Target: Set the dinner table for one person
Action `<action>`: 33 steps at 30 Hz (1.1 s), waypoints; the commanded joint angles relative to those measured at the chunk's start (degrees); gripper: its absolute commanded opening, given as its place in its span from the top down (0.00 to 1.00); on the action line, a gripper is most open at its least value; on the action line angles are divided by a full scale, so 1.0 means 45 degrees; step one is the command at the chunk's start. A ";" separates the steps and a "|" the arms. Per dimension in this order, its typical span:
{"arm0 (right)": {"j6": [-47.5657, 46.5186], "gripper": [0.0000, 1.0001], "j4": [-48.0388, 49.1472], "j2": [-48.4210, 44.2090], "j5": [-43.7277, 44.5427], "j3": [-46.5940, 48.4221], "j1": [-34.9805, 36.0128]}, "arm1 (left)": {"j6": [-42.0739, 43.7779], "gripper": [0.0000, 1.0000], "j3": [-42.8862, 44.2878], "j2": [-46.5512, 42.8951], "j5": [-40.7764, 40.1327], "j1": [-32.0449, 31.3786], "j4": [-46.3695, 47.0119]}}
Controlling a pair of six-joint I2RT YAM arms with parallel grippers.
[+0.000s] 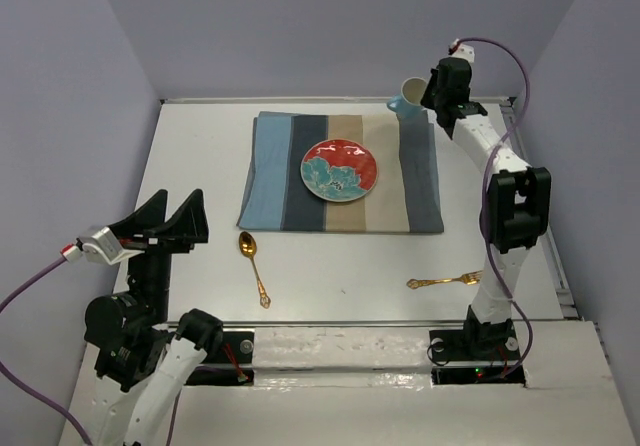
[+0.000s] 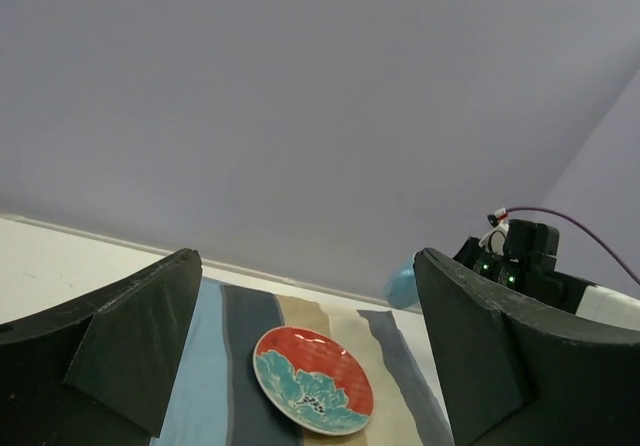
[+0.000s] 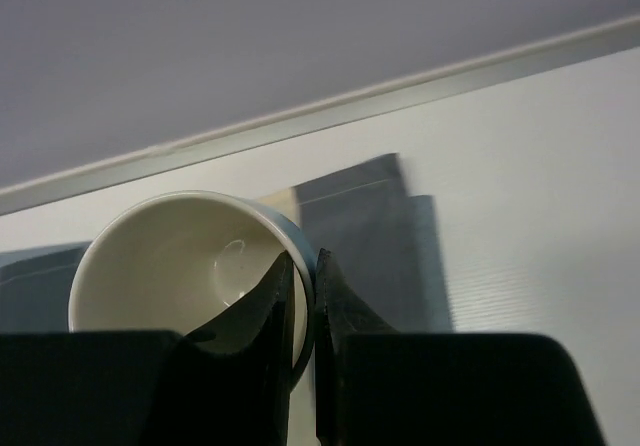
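At lower left, the left end effector is hovering with fingers spread wide, while at upper right the right end effector is pinching the cup wall by the striped mat corner on the white table filling mid-frame.

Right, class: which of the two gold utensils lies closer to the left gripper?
The spoon, just off the mat's near left corner, on the left gripper's side. The other utensil lies across the table beside the right arm.
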 commanded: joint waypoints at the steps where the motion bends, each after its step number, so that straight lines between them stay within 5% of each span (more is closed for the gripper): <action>1: -0.0831 1.00 -0.1276 0.1484 -0.0570 0.2653 -0.0466 | 0.0008 0.01 -0.0089 0.0161 0.0213 -0.0202 0.0515; 33: -0.1729 1.00 -0.2509 0.4670 -0.0433 0.5138 -0.1659 | 0.0027 0.01 -0.0030 0.0982 0.0447 -0.0066 0.0378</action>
